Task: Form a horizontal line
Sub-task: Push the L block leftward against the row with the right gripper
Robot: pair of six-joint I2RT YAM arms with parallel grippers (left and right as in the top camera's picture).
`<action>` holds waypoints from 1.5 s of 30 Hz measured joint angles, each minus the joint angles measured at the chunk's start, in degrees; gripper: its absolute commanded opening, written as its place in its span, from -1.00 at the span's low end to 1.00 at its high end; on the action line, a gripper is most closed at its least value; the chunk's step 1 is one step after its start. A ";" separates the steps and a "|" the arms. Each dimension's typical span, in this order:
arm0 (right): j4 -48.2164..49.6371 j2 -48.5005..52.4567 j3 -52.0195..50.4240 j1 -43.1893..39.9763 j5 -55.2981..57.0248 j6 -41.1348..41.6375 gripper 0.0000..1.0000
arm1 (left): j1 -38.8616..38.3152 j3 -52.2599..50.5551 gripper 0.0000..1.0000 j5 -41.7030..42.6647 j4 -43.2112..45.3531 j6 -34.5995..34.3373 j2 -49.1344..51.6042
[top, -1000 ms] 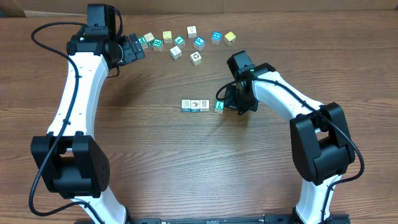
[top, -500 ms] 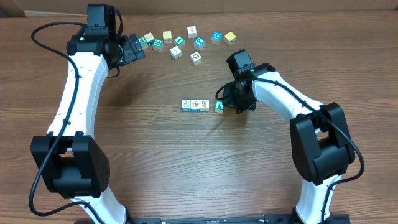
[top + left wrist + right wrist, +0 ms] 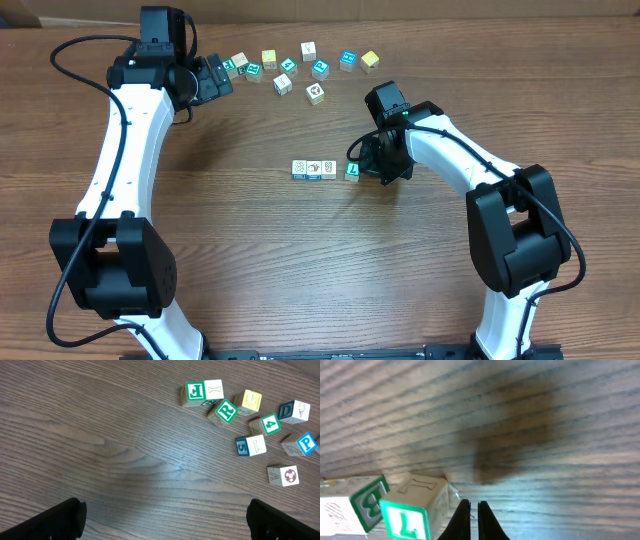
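Standing by the brown wood-grain table point(image 3: 250, 240), what I'd watch is the teal-green wooden cube with a green L point(image 3: 352, 171) on white. It sits at the right end of the row of four small picture cubes point(image 3: 314, 168). The three white-faced, teal-sided ones lie off the L cube's left face, and the row's long axis runs straight across the table from left to right. A thin gap seems to separate the L cube from its nearest neighbour. The right gripper point(image 3: 368, 166) is down at table level just off the L cube's right face, its black fingers point(image 3: 465, 520) pressed tight together with nothing between them. From the right wrist view the tips sit right beside the cube's edge, though I can't say for sure that they touch it. So the cube lies directly to the left of that closed claw, in line with the row, and I'd judge that a nudge along that axis is what closes the gap. The right arm is plainly the nearer one. The left gripper point(image 3: 218, 78) is well away up and to the left of the L cube, its jaws spread wide and empty, close to the loose scatter of lettered cubes point(image 3: 320, 68).
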 measured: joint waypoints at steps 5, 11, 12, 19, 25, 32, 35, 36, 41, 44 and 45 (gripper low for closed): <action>2.84 0.00 0.00 -0.02 -0.26 0.00 -0.93 | 0.00 0.00 1.00 0.00 0.00 0.00 0.00; 2.29 0.00 0.00 0.26 -2.16 0.00 -0.93 | 0.00 0.00 0.99 0.00 -0.02 0.00 0.00; 2.10 0.00 0.00 0.37 -2.38 0.00 -0.93 | 0.00 0.00 1.00 0.02 -0.02 0.00 0.00; 0.17 0.00 -0.02 0.79 -2.23 0.00 -0.93 | 0.00 0.00 1.00 0.00 0.00 0.00 0.00; -0.15 0.00 -0.02 0.79 -1.68 0.00 -0.92 | 0.00 0.00 1.00 0.00 0.00 0.00 0.00; 0.20 0.00 -0.02 1.05 -2.10 0.04 -0.93 | 0.00 0.00 1.00 0.00 0.00 0.00 0.00; 1.22 0.00 -0.02 1.36 -2.14 0.00 -0.93 | 0.00 0.00 0.99 0.00 0.00 0.00 0.00; 1.40 0.00 -0.02 1.44 -2.14 0.00 -0.93 | 0.00 0.00 0.99 0.02 0.00 0.00 0.00; 2.29 0.00 -0.02 1.53 -2.16 0.02 -0.93 | 0.00 0.00 1.00 0.00 -0.02 0.00 0.00; 2.69 0.00 -0.02 1.53 -2.27 0.00 -0.93 | 0.00 0.00 0.99 0.02 0.00 0.00 0.00; 2.71 0.00 -0.02 1.53 -2.38 0.02 -0.93 | 0.00 0.00 1.00 0.00 0.00 0.00 0.00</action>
